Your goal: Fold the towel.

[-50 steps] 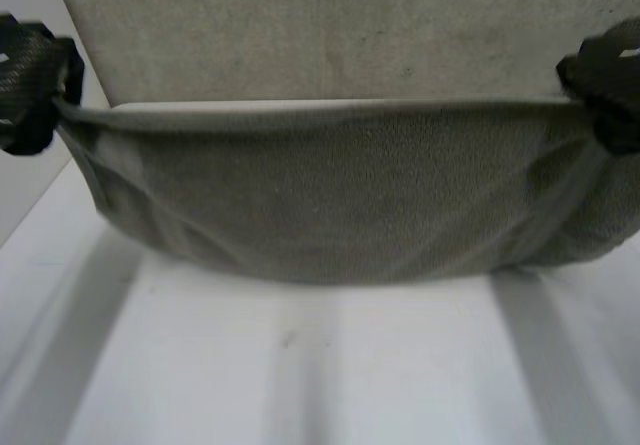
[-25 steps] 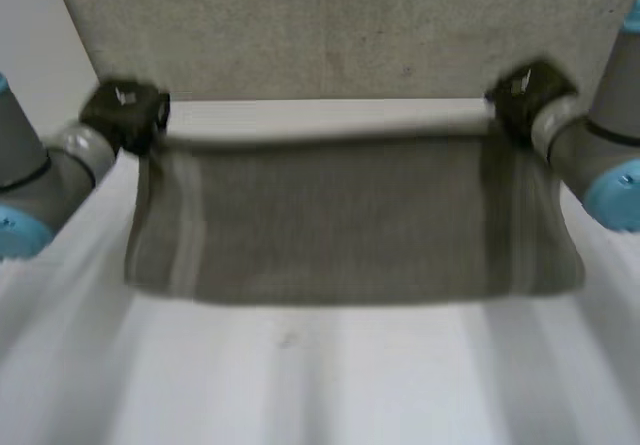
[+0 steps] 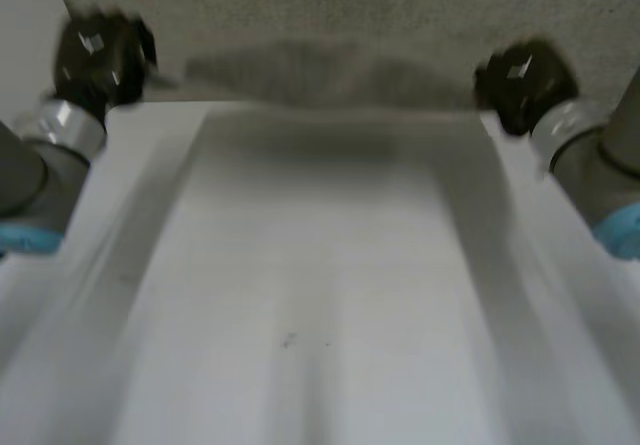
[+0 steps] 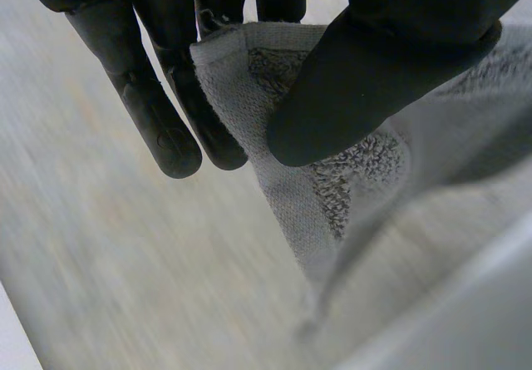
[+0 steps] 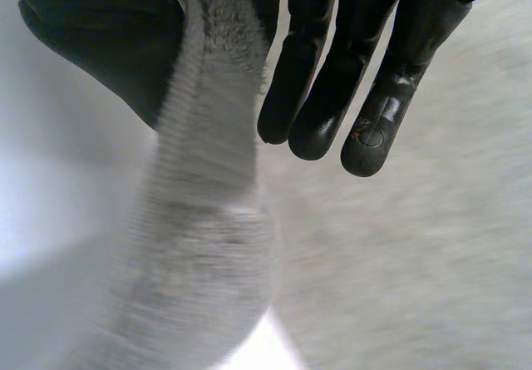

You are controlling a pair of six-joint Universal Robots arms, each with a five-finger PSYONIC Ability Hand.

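Towel [image 3: 330, 70] | stretched between hands | corners pinched: left hand [image 3: 95, 50], right hand [image 3: 522, 80]

You have on your list one towel [image 3: 330, 68], one white table [image 3: 320, 295], two black hands, a left hand [image 3: 95, 53] and a right hand [image 3: 522, 82], two grey arms, a left arm [image 3: 22, 180] and a right arm [image 3: 598, 177].

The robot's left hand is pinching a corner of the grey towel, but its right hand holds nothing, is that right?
Not quite. The right hand is not empty: the right wrist view shows the towel pinched between its thumb and fingers. The left hand does pinch a corner.
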